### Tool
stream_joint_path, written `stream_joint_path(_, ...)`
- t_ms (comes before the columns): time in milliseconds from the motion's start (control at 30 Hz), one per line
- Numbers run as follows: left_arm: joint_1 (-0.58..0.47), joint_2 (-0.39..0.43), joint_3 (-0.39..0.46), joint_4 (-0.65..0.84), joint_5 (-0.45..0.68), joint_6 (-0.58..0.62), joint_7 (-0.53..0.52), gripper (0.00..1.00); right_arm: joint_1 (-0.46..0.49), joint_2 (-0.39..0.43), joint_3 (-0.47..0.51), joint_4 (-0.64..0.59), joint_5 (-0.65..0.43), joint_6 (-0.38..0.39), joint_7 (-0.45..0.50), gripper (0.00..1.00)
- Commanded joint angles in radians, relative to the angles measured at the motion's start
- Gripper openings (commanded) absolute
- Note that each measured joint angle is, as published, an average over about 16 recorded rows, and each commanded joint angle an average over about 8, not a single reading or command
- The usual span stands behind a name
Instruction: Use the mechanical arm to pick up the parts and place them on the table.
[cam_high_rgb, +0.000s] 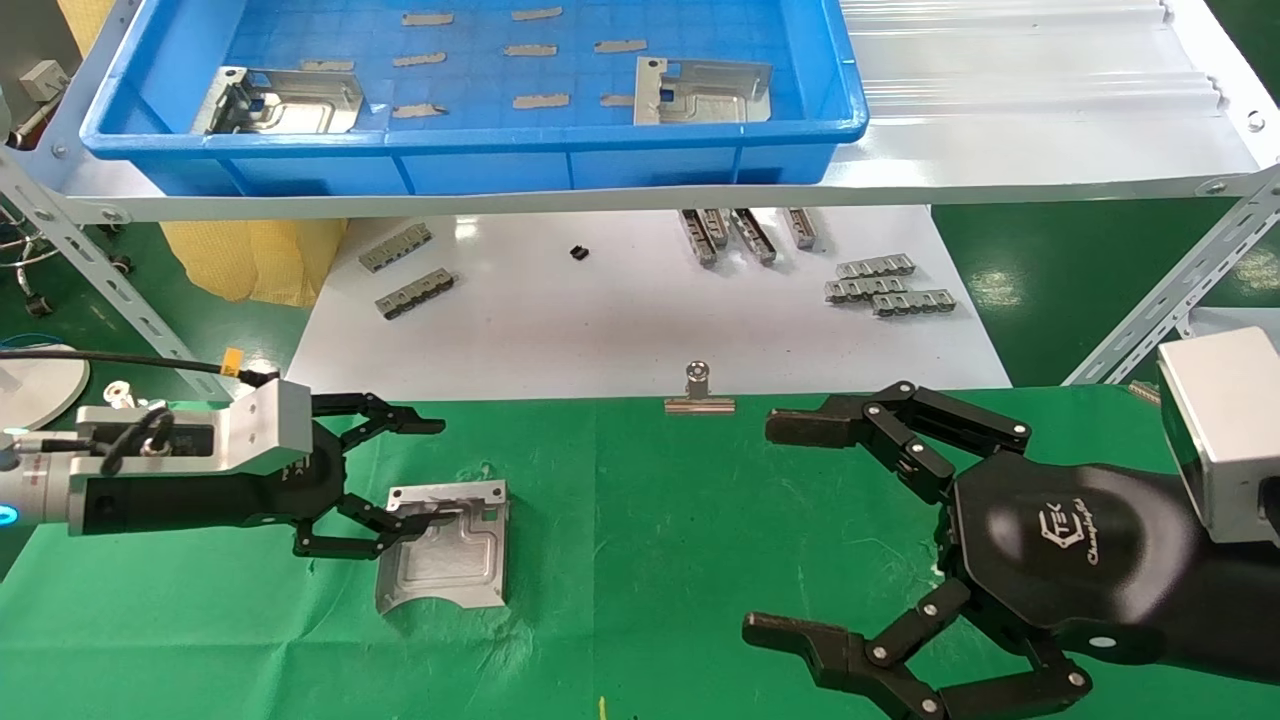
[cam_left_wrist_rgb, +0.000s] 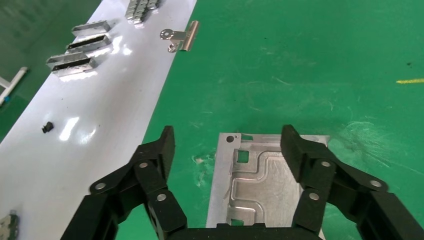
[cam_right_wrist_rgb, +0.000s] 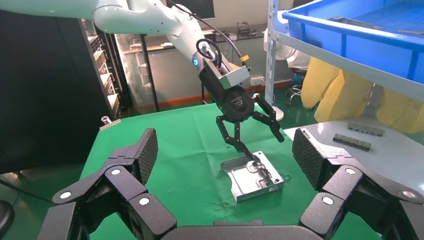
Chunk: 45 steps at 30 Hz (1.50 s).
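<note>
A silvery stamped plate (cam_high_rgb: 447, 546) lies flat on the green cloth table (cam_high_rgb: 640, 560), toward the robot's left. It is roughly square, with a raised rim along its far edge, an embossed stepped channel across its middle, small punched holes near one corner, and a concave curved cut on the near edge. The right wrist view shows its (cam_right_wrist_rgb: 252, 175) folded rim standing up on the side nearest the left arm.

The left gripper (cam_high_rgb: 395, 480) is just above this plate with its black jointed fingers spread apart; one finger (cam_high_rgb: 350, 540) hangs above the plate, while the other (cam_high_rgb: 385, 415) stands clear over the cloth. In the left wrist view the two fingers straddle the plate (cam_left_wrist_rgb: 265, 185), one over the metal and one beside its edge.

The right gripper (cam_high_rgb: 790, 530) hovers over the cloth on the robot's right, well apart from the plate, its claw wide open and holding nothing.

Two more plates (cam_high_rgb: 285, 100) (cam_high_rgb: 700, 92) rest in the blue tray (cam_high_rgb: 480, 150) on the shelf beyond, among small flat grey slips (cam_high_rgb: 540, 101). Under the shelf, a white board (cam_high_rgb: 620, 310) carries grey toothed strips (cam_high_rgb: 888, 290), and a silver binder clip (cam_high_rgb: 699, 392) pins the cloth's far edge.
</note>
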Motion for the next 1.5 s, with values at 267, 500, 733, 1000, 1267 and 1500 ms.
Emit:
stream_joint_path(267,0.027,-0.016,-0.021,-0.059,-0.016,-0.004,-0.032,1.00,0.000,0.000,0.000,0.000,0.000,0.000,0.000,1.00)
stream_joint_path(500,0.097,-0.056,-0.079,-0.200,-0.063,-0.015,-0.131,1.00,0.000,0.000,0.000,0.000,0.000,0.000,0.000,1.00)
stream_joint_path(733,0.170,-0.098,-0.140,-0.347,-0.111,-0.025,-0.235,1.00,0.000,0.000,0.000,0.000,0.000,0.000,0.000,1.00)
stream_joint_path(1000,0.253,-0.145,-0.209,-0.515,-0.167,-0.038,-0.354,1.00,0.000,0.000,0.000,0.000,0.000,0.000,0.000,1.00)
stream_joint_path(1267,0.336,-0.193,-0.277,-0.683,-0.222,-0.050,-0.472,1.00,0.000,0.000,0.000,0.000,0.000,0.000,0.000,1.00)
stream_joint_path(1500,0.409,-0.235,-0.338,-0.830,-0.270,-0.061,-0.576,1.00,0.000,0.000,0.000,0.000,0.000,0.000,0.000,1.00)
